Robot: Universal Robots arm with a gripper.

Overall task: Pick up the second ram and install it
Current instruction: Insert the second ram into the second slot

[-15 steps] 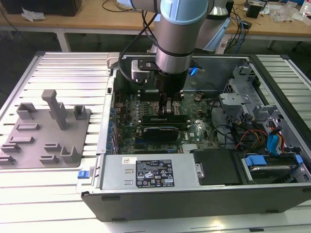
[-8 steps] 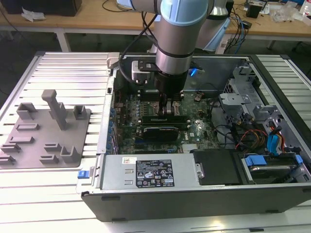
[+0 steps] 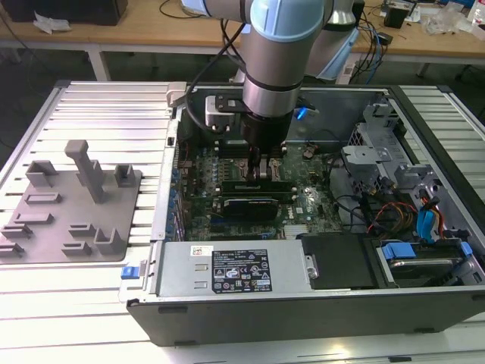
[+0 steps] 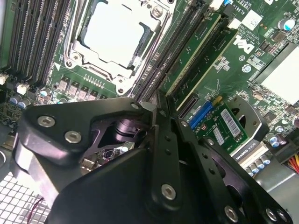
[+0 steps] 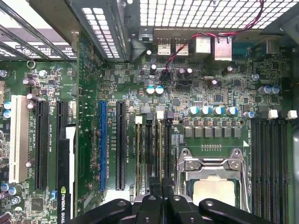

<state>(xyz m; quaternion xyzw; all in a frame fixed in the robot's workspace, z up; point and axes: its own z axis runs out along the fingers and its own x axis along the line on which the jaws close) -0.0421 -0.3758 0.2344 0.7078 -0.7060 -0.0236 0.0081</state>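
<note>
Black claw [image 4: 156,109], jaws pressed together with nothing visibly held, tips at centre frame just beside the ram [image 4: 195,45], a green stick running toward upper right. Off-line pressure could leave it half-seated or crack the board [image 4: 224,84].

Bright, even overhead light. Ribbed table [image 3: 98,114] glares white beside the arm. Motherboard [image 3: 303,201] under the gripper [image 3: 258,167] lies in shade. Processor [image 4: 114,32] just beyond the gripper washes out. Vent grille [image 5: 201,11] farther ahead is blown white.
</note>
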